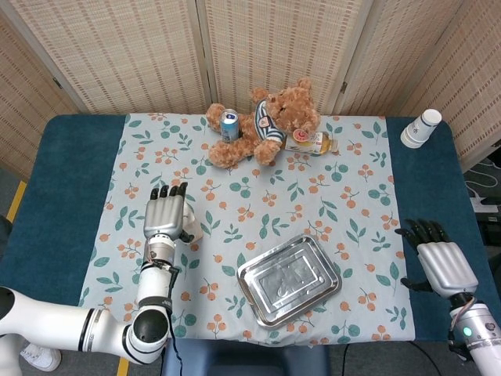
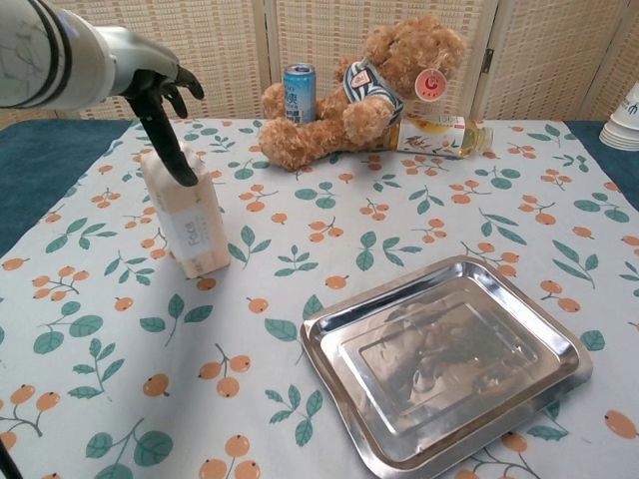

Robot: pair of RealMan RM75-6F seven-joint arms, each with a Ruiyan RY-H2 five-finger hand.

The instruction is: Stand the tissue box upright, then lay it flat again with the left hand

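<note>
Tissue box [image 2: 184,216]: stood upright on its narrow end on the left part of the floral cloth [image 2: 300,299] covering the table [image 1: 47,196], well apart from the steel tray [image 2: 449,364] toward the front right. Left robot hand [image 1: 165,215]: lay directly over the top of the box in the head view; in the chest view one dark finger [image 2: 170,140] reached down and touched the box's upper face, the others curled above it. Whether the box was actually grasped could not be told; contact looked like a press on top, not an enclosing grip. Right robot hand [image 1: 444,266]: rested near the table's right edge, fingers apart, holding nothing, well away from the work. Progress, as judged: the first half of the task appeared done, the box being on end; the second half, laying it flat with the left robot hand, appeared about to begin and was not yet done. Bystanders: teddy bear [image 2: 364,85], blue can [image 2: 299,93] and a lying bottle [image 2: 444,135] at the back of the cloth; stacked paper cups [image 1: 421,128] at the far right corner.
</note>
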